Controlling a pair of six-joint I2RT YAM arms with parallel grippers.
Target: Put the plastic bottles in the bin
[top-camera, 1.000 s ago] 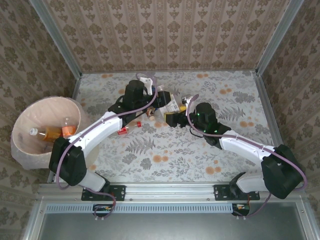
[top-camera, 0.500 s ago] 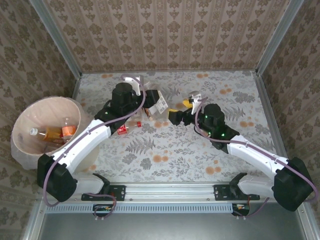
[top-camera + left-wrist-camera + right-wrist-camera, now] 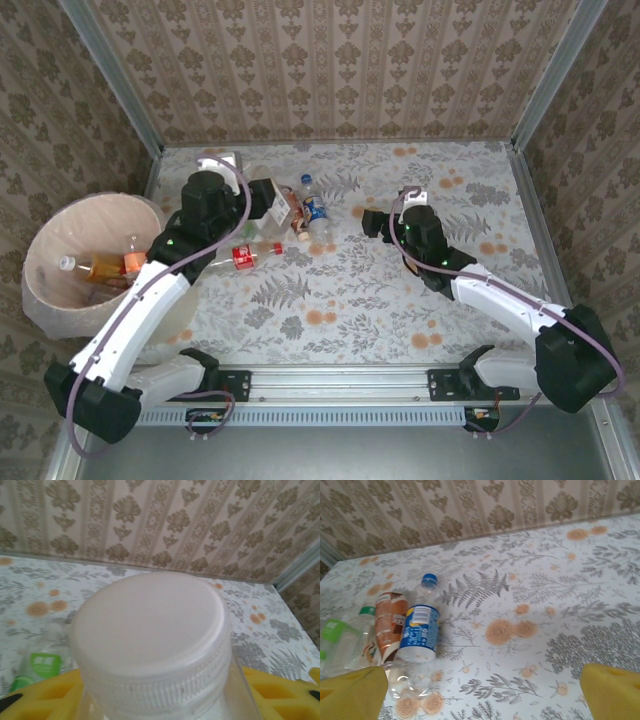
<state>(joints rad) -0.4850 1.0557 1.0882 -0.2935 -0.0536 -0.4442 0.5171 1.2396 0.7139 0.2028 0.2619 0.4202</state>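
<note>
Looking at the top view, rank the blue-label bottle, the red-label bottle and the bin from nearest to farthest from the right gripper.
From the right gripper:
1. Blue-label bottle, just to its left.
2. Red-label bottle, lying farther left and a little nearer the camera side.
3. Bin, at the far left.

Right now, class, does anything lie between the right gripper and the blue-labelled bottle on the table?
Nothing visible does. Only bare floral tabletop separates the open right gripper from the blue-labelled bottle. The brown-labelled bottle lies beside it, on its far side.
</note>
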